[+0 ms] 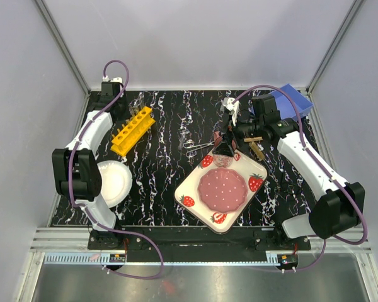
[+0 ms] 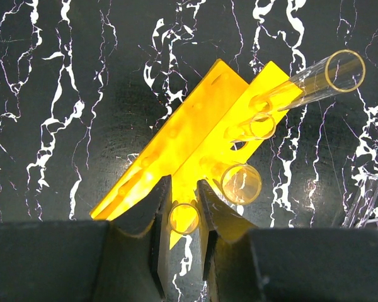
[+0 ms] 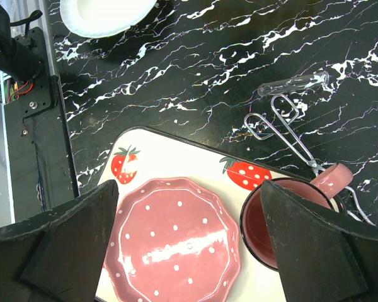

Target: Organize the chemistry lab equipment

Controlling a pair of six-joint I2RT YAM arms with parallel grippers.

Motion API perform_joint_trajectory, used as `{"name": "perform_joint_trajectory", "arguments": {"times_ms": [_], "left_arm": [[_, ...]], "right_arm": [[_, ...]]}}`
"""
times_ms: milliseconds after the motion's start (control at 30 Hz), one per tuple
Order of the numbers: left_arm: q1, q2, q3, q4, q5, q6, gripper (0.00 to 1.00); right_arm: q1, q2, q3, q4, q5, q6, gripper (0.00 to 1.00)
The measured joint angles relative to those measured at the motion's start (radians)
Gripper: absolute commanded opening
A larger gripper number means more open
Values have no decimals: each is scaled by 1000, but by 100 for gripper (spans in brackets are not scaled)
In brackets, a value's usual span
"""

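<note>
In the left wrist view my left gripper (image 2: 183, 184) is opening around a thin clear tube (image 2: 184, 218), seen end-on at the near end of the yellow rack (image 2: 189, 132). Two more tubes (image 2: 241, 184) stand in the rack and a long one (image 2: 327, 78) leans out of its far end. From above, the rack (image 1: 132, 131) lies at the back left. My right gripper (image 3: 189, 189) is open and empty over the strawberry tray (image 3: 176, 157). The metal tongs (image 3: 283, 129) and a loose tube (image 3: 296, 83) lie on the table beyond the tray. A wooden clamp (image 1: 255, 148) lies by the right arm.
A pink dotted plate (image 3: 176, 242) and pink mug (image 3: 271, 220) sit on the tray. A round white plate (image 1: 113, 181) rests at the left near the left arm. A blue box (image 1: 293, 100) stands at the back right. Another clear piece (image 2: 365, 201) lies right of the rack.
</note>
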Motion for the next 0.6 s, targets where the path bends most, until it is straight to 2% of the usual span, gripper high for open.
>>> {"name": "perform_joint_trajectory", "arguments": {"times_ms": [500,600], "left_arm": [[0,0,-16,3,-6,-5,33],[0,0,-16,4,-6,-7,40]], "right_arm": [[-6,0,0,0,-17,0,100],[-7,0,0,0,-18,0,100]]}}
